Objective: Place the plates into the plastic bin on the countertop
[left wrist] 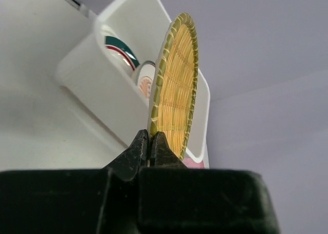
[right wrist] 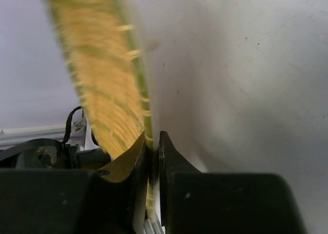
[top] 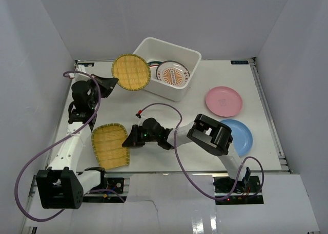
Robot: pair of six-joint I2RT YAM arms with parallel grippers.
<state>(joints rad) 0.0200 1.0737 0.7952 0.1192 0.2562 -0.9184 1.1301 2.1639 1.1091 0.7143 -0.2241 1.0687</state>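
A: What's held?
B: Left gripper (left wrist: 151,141) is clamped on the round woven plate (left wrist: 177,85) by its rim. The plastic bin (left wrist: 100,88) sits just beyond its fingers (left wrist: 134,154). Right gripper (right wrist: 152,142) is clamped on the rectangular woven plate (right wrist: 102,80) at its edge.
A: Next?
B: Probably carry the round one over the bin, then release.

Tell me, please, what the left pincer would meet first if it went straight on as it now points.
Probably the near wall of the white bin, reached first by the round woven plate that the left pincer grips; depth is unclear.

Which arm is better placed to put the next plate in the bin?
Left. The left gripper pinches the round woven plate beside the bin; the right gripper grips the rectangular plate farther away.
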